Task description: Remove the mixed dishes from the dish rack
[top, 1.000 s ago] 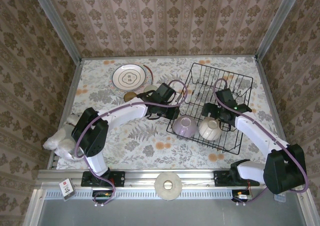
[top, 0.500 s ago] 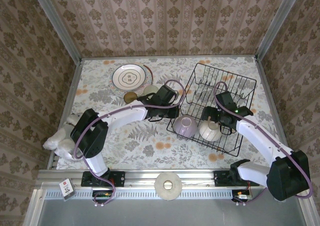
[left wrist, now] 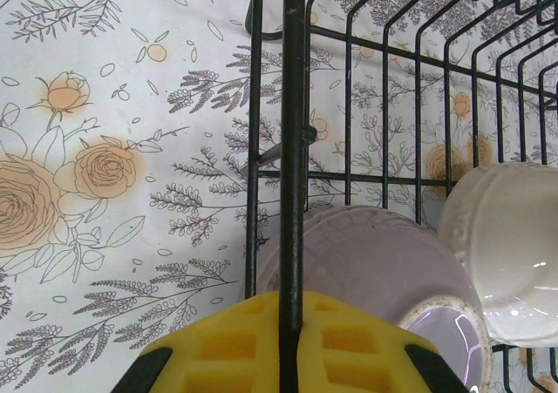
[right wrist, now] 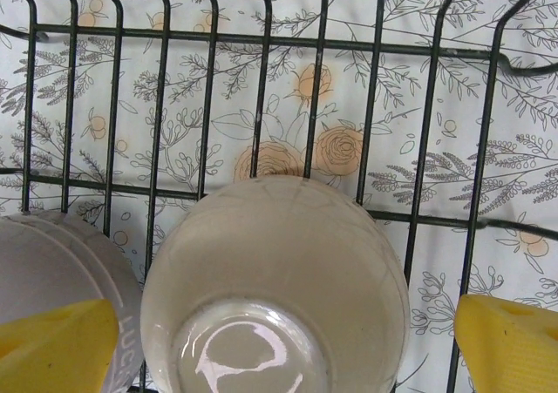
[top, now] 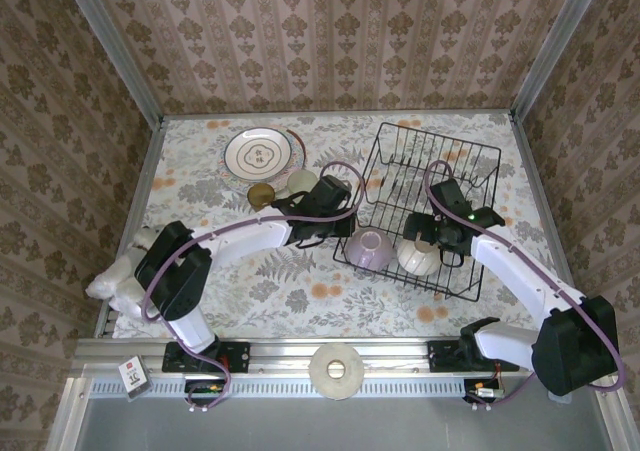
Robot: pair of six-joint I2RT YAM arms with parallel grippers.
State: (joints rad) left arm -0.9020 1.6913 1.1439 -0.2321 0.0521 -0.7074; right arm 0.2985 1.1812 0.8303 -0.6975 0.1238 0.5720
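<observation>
Between my clamped left fingers [left wrist: 235,345]: rack [left wrist: 293,105] wire. Right fingers [right wrist: 52,341] spread around cream bowl [right wrist: 275,262]; tugging rack could spill it.

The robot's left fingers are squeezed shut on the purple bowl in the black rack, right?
Not quite. The left fingers are squeezed shut, but on a side wire of the black rack, not on the purple bowl. The bowl sits in the rack just past that wire. The left wrist view shows it.
</observation>
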